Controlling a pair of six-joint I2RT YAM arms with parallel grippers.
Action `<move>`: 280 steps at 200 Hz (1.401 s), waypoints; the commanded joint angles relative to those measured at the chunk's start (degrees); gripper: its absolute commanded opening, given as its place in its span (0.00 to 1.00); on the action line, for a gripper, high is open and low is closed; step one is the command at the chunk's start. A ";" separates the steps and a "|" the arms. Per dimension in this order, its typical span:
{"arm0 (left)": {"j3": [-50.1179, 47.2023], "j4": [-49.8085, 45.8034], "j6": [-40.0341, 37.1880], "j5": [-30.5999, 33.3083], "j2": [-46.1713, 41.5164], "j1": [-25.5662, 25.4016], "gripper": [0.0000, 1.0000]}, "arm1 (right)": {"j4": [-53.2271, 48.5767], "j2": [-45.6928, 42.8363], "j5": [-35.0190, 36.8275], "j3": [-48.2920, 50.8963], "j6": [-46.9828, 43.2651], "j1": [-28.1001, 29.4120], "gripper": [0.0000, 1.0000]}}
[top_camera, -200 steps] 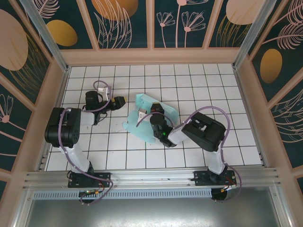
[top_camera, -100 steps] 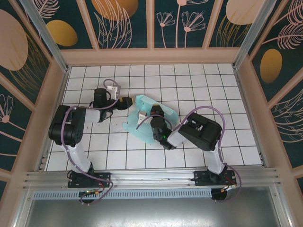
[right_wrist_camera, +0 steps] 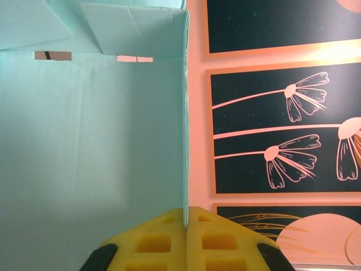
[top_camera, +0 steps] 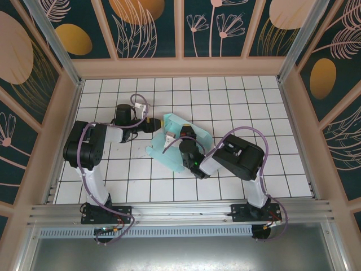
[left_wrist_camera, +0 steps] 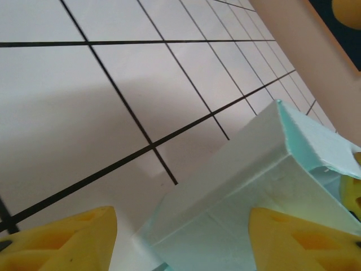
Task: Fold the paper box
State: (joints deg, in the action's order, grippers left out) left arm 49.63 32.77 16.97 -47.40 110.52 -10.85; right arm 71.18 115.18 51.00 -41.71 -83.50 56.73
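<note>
One paper box (top_camera: pixel 164 155) sits mid-frame on the tiled bench (top_camera: pixel 242 101), with flowered wall panels (top_camera: pixel 149 28) all round. Two claws crowd it: the right claw (right_wrist_camera: pixel 185 217) is clenched on a box wall's edge, and the left claw (left_wrist_camera: pixel 180 223) gapes, straddling a box corner.

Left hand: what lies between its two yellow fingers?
In the left wrist view, a raised wall of the paper box lies between the left hand's fingers.
</note>
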 commanded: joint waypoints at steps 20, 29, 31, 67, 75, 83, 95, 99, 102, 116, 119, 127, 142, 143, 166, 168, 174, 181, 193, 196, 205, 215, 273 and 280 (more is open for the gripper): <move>-0.67 2.51 -0.32 -3.93 0.96 -0.73 0.63 | -1.83 -0.67 1.00 -0.01 2.58 -0.12 0.00; -0.72 2.64 -0.29 -4.00 0.99 -0.88 0.63 | -1.88 -0.71 0.98 -0.11 2.64 -0.10 0.00; -0.79 2.71 -0.30 -4.08 1.01 -0.96 0.63 | -1.91 -0.71 0.97 -0.10 2.65 -0.19 0.00; -0.52 3.06 -0.30 -4.51 1.87 -1.48 0.63 | -2.91 -0.67 0.73 -0.80 3.33 -0.25 0.00; -0.45 3.16 -0.32 -4.64 2.13 -1.68 0.63 | -3.22 -0.72 0.70 -0.91 3.51 -0.29 0.00; -0.41 3.25 -0.34 -4.65 2.26 -1.76 0.63 | -3.24 -0.71 0.59 -0.96 3.52 -0.39 0.00; -0.32 3.33 -0.19 -4.33 2.63 -2.01 0.63 | -3.45 -0.75 0.50 -1.09 3.69 -0.39 0.00; -0.36 3.41 -0.20 -4.26 2.69 -1.99 0.60 | -3.62 -0.84 0.42 -1.09 3.77 -0.39 0.00; -0.34 3.43 -0.29 -4.18 2.84 -2.01 0.59 | -3.67 -0.86 0.38 -1.09 3.78 -0.37 0.00; -0.22 3.59 -0.21 -3.96 3.20 -2.28 0.56 | -4.21 -1.07 0.07 -1.17 4.19 -0.39 0.00; -0.20 3.84 -0.14 -3.92 3.18 -2.35 0.57 | -4.42 -1.11 0.06 -1.25 4.36 -0.39 0.00; -0.23 4.20 -0.02 -3.41 3.28 -2.52 0.56 | -4.91 -1.33 -0.10 -1.35 4.76 -0.37 0.00; 0.07 4.14 -0.02 -2.69 3.55 -3.12 0.56 | -5.80 -1.60 -0.37 -1.48 5.46 -0.34 0.00; 0.10 4.10 -0.01 -2.65 3.60 -3.17 0.56 | -5.84 -1.61 -0.37 -1.51 5.46 -0.36 0.00; 0.57 3.99 -0.02 -2.23 4.21 -3.67 0.55 | -6.97 -1.83 -0.69 -1.85 6.07 -0.38 0.00; 0.56 3.97 -0.01 -2.14 4.19 -3.74 0.55 | -7.03 -1.85 -0.65 -1.87 6.09 -0.35 0.00; 0.64 3.88 -0.09 -1.93 4.26 -3.82 0.55 | -7.09 -1.88 -0.62 -2.01 6.12 -0.28 0.00; 0.82 3.64 -0.10 -1.62 4.52 -4.05 0.55 | -7.26 -1.88 -0.72 -2.12 6.07 -0.30 0.00; 0.92 3.28 -0.20 -1.22 4.62 -4.22 0.54 | -7.57 -1.73 -0.64 -2.37 5.94 -0.21 0.00; 0.91 3.24 -0.21 -1.11 4.62 -4.33 0.54 | -7.62 -1.69 -0.59 -2.47 5.92 -0.22 0.00; 0.92 3.01 -0.22 -0.76 4.51 -4.29 0.52 | -7.51 -1.63 -0.55 -2.63 5.81 -0.22 0.00; 0.87 2.89 -0.19 -0.24 4.31 -4.36 0.49 | -7.63 -1.62 -0.55 -2.75 5.81 -0.21 0.00; -0.35 3.29 0.19 4.41 2.33 -4.43 0.42 | -8.32 -1.53 0.05 -3.28 6.24 -0.06 0.00; -0.80 3.94 0.33 5.53 1.89 -4.44 0.44 | -8.63 -1.51 0.14 -3.45 6.59 0.00 0.00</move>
State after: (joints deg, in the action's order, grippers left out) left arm 49.43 34.79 17.17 -46.11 114.26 -14.98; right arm 65.47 114.54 51.42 -43.90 -79.09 56.36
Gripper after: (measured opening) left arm 0.424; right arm 0.055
